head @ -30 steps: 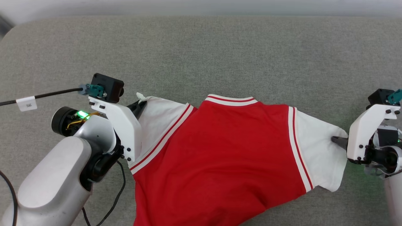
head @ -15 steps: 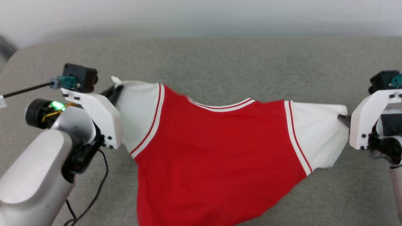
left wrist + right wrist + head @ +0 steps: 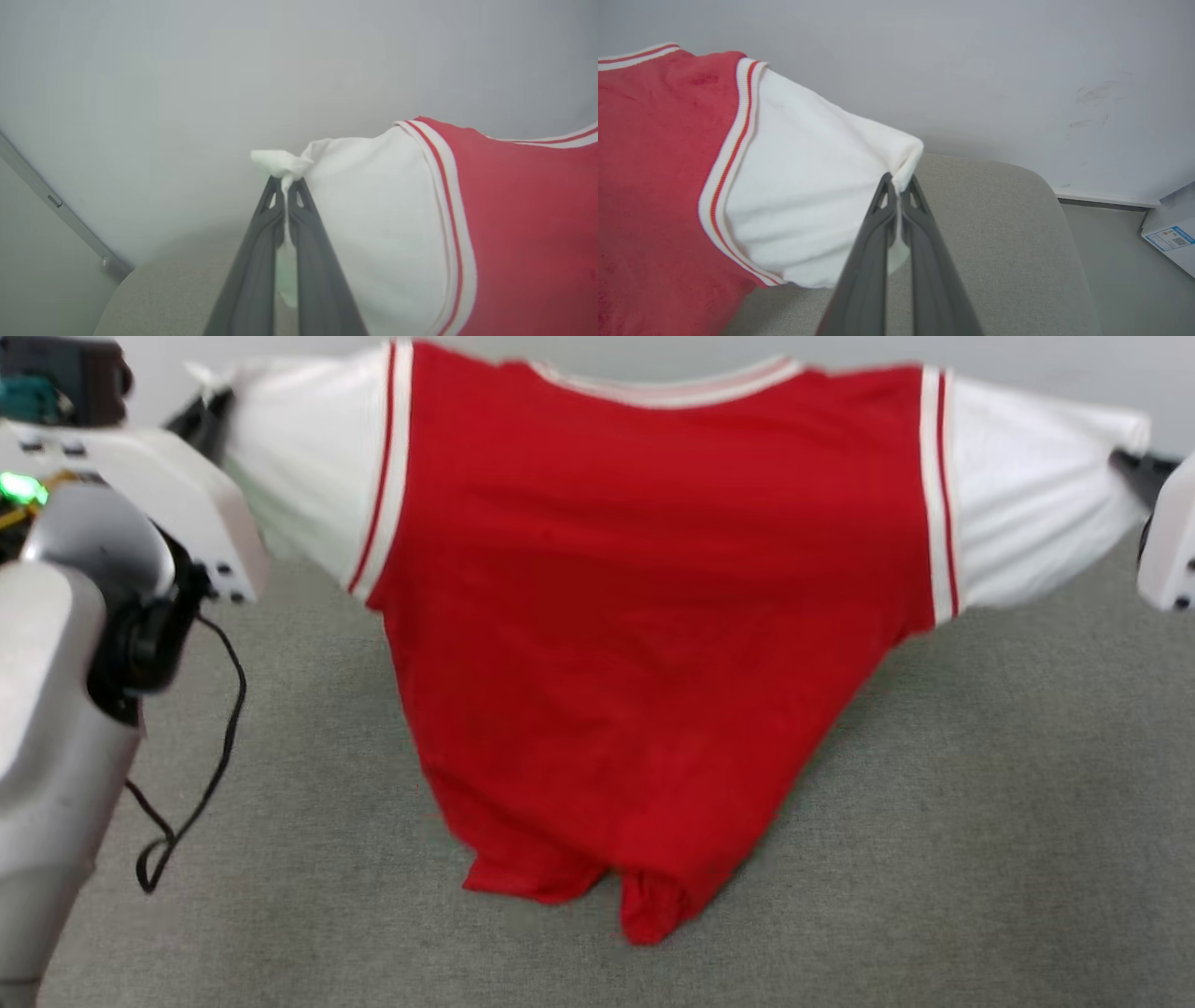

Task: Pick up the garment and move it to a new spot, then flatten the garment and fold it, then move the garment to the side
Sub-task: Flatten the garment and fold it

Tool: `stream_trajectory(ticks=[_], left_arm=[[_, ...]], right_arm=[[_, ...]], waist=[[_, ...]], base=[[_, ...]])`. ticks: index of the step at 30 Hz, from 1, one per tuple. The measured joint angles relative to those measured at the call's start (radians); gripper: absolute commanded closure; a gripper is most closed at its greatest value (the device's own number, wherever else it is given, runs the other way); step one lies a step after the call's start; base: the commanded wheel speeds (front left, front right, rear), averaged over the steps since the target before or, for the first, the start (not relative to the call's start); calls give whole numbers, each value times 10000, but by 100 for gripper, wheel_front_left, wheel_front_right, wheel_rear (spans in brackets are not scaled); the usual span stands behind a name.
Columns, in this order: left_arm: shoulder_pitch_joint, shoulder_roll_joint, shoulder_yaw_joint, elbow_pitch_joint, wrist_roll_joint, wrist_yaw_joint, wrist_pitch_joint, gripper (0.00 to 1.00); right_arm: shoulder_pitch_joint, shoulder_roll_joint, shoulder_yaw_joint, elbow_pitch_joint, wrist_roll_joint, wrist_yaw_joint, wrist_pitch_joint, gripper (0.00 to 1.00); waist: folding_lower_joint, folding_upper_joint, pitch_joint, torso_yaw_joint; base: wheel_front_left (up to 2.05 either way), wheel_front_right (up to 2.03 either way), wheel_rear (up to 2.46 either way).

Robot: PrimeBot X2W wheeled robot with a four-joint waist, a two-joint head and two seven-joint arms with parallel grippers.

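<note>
Grey cushion [image 3: 980, 821] open all round; garment [image 3: 644, 616] hangs collar-up, stretched sideways; my left gripper [image 3: 285, 186] and right gripper [image 3: 899, 184] clamp its sleeves.

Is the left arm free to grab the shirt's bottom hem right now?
Probably not: its fingers are shut on a sleeve, holding the shirt up; the hem hangs well below.

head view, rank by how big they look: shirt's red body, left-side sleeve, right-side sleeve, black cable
1. red body, by far the largest
2. left-side sleeve and right-side sleeve: look about alike, so not ranked apart
3. black cable, a thin line, smallest
</note>
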Motion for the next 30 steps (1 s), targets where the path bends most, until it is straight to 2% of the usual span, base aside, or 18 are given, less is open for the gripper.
stream_trajectory(ticks=[5,10,14,22,30], left_arm=[[-1331,-267,136,1129,291,36,-259,100],[-3029,-635,245,2420,293,-242,-364,100],[-4461,-905,422,3212,497,-299,-1156,100],[-7021,-961,798,3850,1097,-284,-3043,100],[-8524,-938,1011,3958,1227,-282,-3754,100]], right_arm=[[-1430,-58,171,470,-142,0,-221,100],[-3164,-104,259,970,-384,2,-940,100],[-4409,6,253,1444,-715,2,-1697,100],[-7151,268,100,2466,-1327,2,-3841,100],[-8878,341,251,3264,-1358,2,-5580,100]], waist=[[0,0,226,-54],[0,0,800,-86],[0,0,1426,-116],[1,0,2957,-331],[2,0,4676,-622]], base=[[0,0,0],[0,0,0],[0,0,0],[0,0,0],[0,0,0]])
